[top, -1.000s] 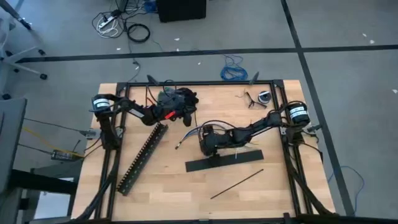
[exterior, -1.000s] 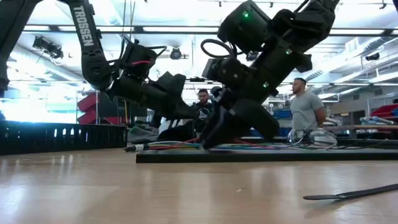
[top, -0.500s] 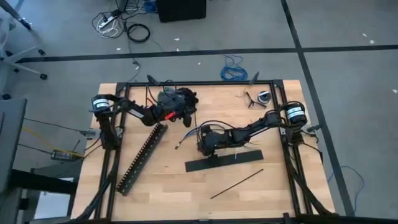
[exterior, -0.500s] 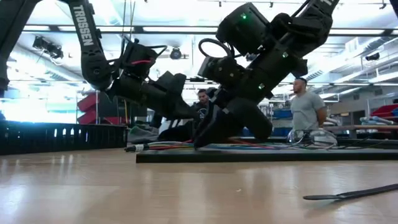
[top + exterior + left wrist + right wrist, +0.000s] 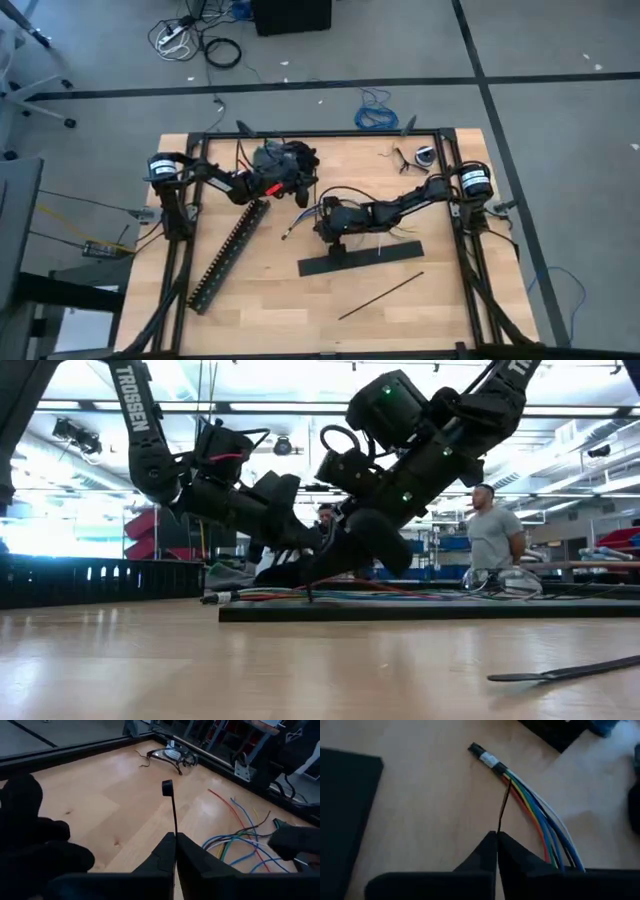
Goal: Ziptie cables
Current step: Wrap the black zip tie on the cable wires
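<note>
The cables [image 5: 540, 815], a bundle of blue, green, red, white and grey wires, lie on the table left of its middle [image 5: 300, 218], one end [image 5: 482, 755] bound together. My left gripper [image 5: 175, 835] hangs a little beyond them toward the far edge [image 5: 300, 192], shut on one black ziptie [image 5: 173, 810]. My right gripper [image 5: 497, 834] slants down at the bundle [image 5: 320, 228], shut on a thin black strand [image 5: 503, 810]. Another ziptie [image 5: 380, 295] lies flat near the front edge. My left gripper pinches the ziptie's strip [image 5: 174, 829] between its two fingers, a short way behind the head [image 5: 167, 787]. The strip runs straight on past the fingertips, head end free and clear of the table. My right gripper pinches the thin black strand [image 5: 499, 827] at its fingertips. The strand runs from them to the bundle near its bound end [image 5: 508, 785]; I cannot tell whether it is a wire or a ziptie. The bundle lies on the table.
A wide flat black bar [image 5: 360, 260] lies just nearer than the cables. A long black slotted duct [image 5: 230, 255] lies slanted at the left. Small items [image 5: 415, 157] sit at the far right corner. People stand in the room beyond the table [image 5: 492, 530].
My right gripper has gone toward the table's left edge, along the cables toward their bound end, and has tipped closer to level, staying shut. The thin black strand now shows stretched between its tips and the bundle.
</note>
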Action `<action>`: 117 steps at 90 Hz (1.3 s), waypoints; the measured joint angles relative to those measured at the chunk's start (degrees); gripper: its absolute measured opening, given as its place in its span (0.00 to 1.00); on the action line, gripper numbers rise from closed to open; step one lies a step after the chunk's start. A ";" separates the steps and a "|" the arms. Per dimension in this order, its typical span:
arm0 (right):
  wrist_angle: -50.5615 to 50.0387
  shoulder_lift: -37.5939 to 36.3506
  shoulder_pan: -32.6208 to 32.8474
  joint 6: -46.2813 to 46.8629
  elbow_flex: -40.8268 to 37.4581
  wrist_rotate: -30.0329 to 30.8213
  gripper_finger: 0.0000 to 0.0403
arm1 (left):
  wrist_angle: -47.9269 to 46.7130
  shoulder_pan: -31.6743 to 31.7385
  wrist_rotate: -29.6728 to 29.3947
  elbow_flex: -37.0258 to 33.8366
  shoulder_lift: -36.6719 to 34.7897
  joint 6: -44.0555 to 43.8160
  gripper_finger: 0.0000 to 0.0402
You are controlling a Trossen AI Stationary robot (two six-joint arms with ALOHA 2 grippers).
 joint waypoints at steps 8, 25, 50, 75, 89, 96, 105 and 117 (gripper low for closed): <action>-1.19 -0.03 -0.47 2.33 0.00 0.22 0.00 | -0.02 0.00 0.90 0.00 0.00 0.48 0.00; -4.17 -0.81 -1.16 7.03 0.02 -0.52 0.00 | 0.13 -0.04 2.35 0.00 0.00 3.05 0.00; -12.06 -9.00 -4.05 17.91 0.04 -4.05 0.00 | 3.05 -1.64 2.71 0.02 0.00 13.08 0.00; -14.79 -10.21 -8.03 26.08 0.04 -14.88 0.00 | 6.02 -5.99 0.06 0.02 0.00 27.10 0.00; -15.64 -10.21 -8.72 28.24 0.04 -17.91 0.00 | 5.77 -7.87 -4.31 -0.01 0.00 32.52 0.00; -16.01 -10.21 -9.03 29.05 0.04 -19.19 0.00 | 5.75 -8.64 -6.45 -0.04 0.00 34.72 0.00; -18.94 -11.04 -9.87 29.19 0.04 -18.99 0.00 | 5.35 -9.73 -9.14 -0.09 0.00 37.51 0.00; -19.59 -13.84 -11.09 29.20 0.02 -18.95 0.00 | 5.01 -11.28 -12.12 -0.11 0.00 40.84 0.00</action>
